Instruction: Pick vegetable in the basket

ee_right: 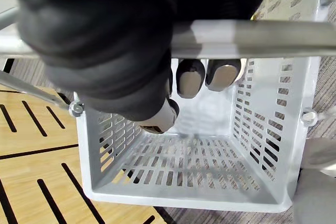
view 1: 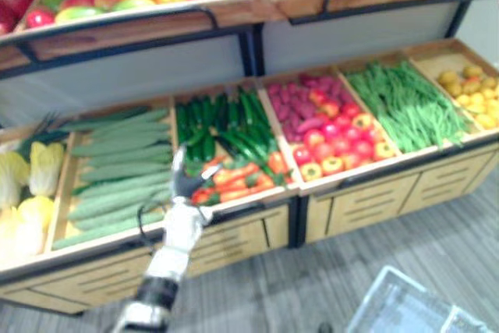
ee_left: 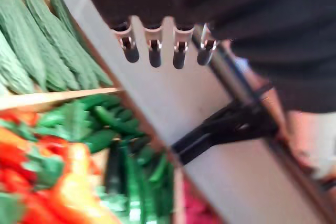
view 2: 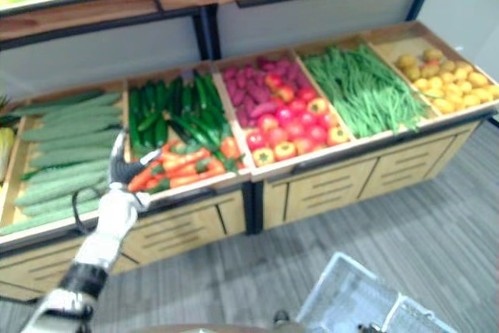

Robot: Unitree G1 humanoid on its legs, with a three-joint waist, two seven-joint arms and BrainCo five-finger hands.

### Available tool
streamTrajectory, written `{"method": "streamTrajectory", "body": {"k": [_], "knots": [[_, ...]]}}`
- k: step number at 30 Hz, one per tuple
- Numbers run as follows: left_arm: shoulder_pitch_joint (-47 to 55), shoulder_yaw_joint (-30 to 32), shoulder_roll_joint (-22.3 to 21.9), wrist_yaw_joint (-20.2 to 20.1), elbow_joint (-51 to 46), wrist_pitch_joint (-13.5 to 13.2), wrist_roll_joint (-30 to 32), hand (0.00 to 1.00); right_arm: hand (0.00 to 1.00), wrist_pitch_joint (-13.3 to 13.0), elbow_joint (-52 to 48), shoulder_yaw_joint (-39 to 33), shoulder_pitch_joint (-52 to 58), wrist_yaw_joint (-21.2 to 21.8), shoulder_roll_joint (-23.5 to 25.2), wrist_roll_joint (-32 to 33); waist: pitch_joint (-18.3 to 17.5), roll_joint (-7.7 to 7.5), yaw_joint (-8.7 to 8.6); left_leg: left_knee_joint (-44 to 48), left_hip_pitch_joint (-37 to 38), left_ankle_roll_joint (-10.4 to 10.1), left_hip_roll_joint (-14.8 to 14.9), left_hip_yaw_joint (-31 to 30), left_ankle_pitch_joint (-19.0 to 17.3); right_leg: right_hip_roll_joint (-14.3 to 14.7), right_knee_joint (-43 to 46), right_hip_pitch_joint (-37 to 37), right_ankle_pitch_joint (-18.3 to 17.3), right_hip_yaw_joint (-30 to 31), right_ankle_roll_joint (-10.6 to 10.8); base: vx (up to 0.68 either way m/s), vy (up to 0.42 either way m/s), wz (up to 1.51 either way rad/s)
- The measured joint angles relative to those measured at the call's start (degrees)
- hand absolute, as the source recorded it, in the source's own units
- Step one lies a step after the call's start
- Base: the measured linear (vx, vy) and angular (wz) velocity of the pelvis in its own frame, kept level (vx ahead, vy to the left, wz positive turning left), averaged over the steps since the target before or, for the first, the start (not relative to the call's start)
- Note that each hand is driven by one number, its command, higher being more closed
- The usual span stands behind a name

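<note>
Now, display stand [view 1: 117, 33]: two wooden tiers, fruit above, vegetables in a row of bins below.
Lower bins, my left to right: pale leafy heads [view 1: 31, 185], pale green gourds [view 1: 117, 169], dark green cucumbers [view 1: 222, 118] with orange-red vegetables [view 1: 238, 178] in front of them, a red and purple mix [view 1: 327, 126], green beans [view 1: 405, 103], yellow produce [view 1: 472, 87].
Basket [view 2: 351, 302]: grey slotted plastic, empty, low at my right, well apart from the bins.
Right hand [ee_right: 190, 76]: fingers curled round the basket's metal handle [ee_right: 262, 38], so it is not free to pick.
Left hand [view 1: 183, 181]: raised at the stand's front edge, about over the divider between the gourds and the orange-red pile. Its fingers [ee_left: 153, 51] are straight and hold nothing.
Task's thing: not yet picked. Every vegetable lies in its bin.
Nearest candidate: the orange-red pile, carrots or peppers, I cannot tell which. It lies just right of my left hand and slightly ahead.
Long axis: the pieces run mostly side to side across the bin, near ends toward my hand.
Judgement: the left hand is the nearer and the only free one. I expect to reach right and down, then close across a piece's width, not along it.
</note>
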Motion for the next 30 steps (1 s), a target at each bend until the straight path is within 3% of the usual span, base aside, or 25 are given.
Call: {"method": "streamTrajectory", "body": {"k": [4,7,13,19,21,30], "knots": [[-0.7,-0.2,0.6,-0.2,1.0,2.8,4.8,0.00,1.00,0.1,0.0,0.3,-1.7,1.2,0.4,0.1,3.1,-0.23,-1.15,0.0,0.5,0.0,0.3,1.7,0.3,0.5,0.0,-0.5,0.6,1.1,-0.6,0.02,-0.021,-0.20],[-1.6,-0.2,1.3,-0.9,4.3,3.9,6.2,0.00,1.00,0.0,0.0,0.6,-2.4,1.4,0.3,0.1,3.3,0.04,-2.33,0.2,0.6,-0.2,0.5,2.7,0.2,0.5,0.0,-0.6,0.7,1.2,-0.7,0.07,-0.003,-0.10],[-10.2,-0.5,3.5,-1.2,7.0,4.9,8.0,0.00,1.00,-0.4,-1.2,3.9,-6.3,1.9,-1.4,0.4,7.8,0.71,-2.38,2.7,-1.5,-0.3,0.6,4.3,0.1,-0.1,2.3,-3.4,0.6,1.2,-0.7,-0.02,-0.013,-0.09],[-12.8,-0.5,3.5,-1.4,8.6,5.1,8.0,0.00,1.00,-1.4,-2.5,6.1,-7.4,2.3,-1.9,1.1,9.7,1.26,-2.56,4.6,-2.9,-0.9,1.5,5.8,-0.3,0.0,3.2,-4.6,0.4,1.3,-1.1,-0.06,-0.040,-0.02],[-13.1,-0.5,3.5,-1.5,8.7,5.1,8.0,0.00,1.00,-1.3,-3.5,6.2,-7.4,2.3,-1.8,1.6,10.0,1.29,-2.71,5.7,-4.2,-0.2,2.0,6.1,-1.3,0.3,3.5,-5.6,0.3,1.5,-1.3,-0.10,-0.036,-0.01],[-16.8,-0.5,3.4,-3.7,10.4,6.4,7.9,0.00,1.00,-1.2,-6.2,6.4,-7.5,2.3,-1.4,3.2,12.7,-0.02,-2.23,8.7,-7.5,0.7,2.7,7.8,-2.5,0.1,4.2,-8.6,1.3,2.6,-1.5,-0.05,-0.010,-0.05]]}}
